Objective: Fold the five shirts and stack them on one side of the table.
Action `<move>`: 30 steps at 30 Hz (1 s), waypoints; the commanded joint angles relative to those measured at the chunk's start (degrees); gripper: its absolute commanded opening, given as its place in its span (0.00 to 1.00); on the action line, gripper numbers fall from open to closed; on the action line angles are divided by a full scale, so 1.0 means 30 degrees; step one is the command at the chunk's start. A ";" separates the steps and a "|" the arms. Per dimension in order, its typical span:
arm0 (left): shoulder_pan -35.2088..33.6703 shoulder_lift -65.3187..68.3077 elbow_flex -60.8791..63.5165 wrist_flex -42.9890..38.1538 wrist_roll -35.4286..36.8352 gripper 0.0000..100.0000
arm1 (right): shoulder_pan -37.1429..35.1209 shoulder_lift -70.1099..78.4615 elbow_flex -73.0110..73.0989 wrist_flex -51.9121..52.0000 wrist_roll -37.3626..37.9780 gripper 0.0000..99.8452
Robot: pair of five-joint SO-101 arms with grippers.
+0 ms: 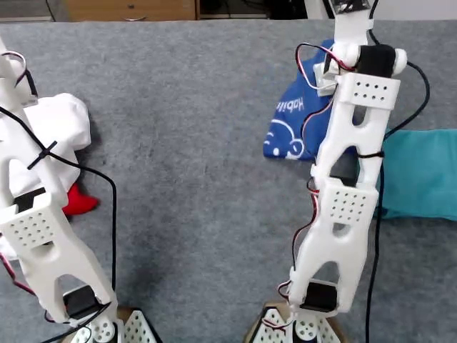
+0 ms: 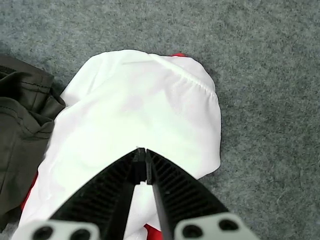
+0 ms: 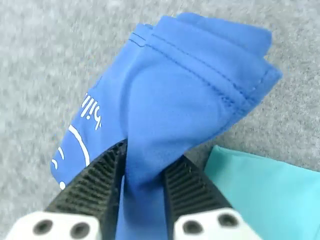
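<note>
Two arms stand over the grey table (image 1: 193, 143). The right gripper (image 3: 144, 165) pinches a bunched fold of the blue shirt (image 3: 185, 85) between its fingers, and the teal shirt (image 3: 265, 190) lies flat just beside it, toward the table's right edge. On the left side, the left gripper (image 2: 142, 157) hangs over the white shirt (image 2: 145, 105) with its fingertips pressed together - whether they catch any cloth cannot be told. The white shirt is heaped on the red shirt (image 1: 80, 202), which peeks out beneath it. The dark shirt (image 2: 20, 115) lies crumpled against the white one.
</note>
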 commanded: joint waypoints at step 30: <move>-0.0264 -0.1216 -0.0117 0.0205 -0.0117 0.02 | 0.2857 -0.1773 -0.2037 0.0293 0.7385 0.00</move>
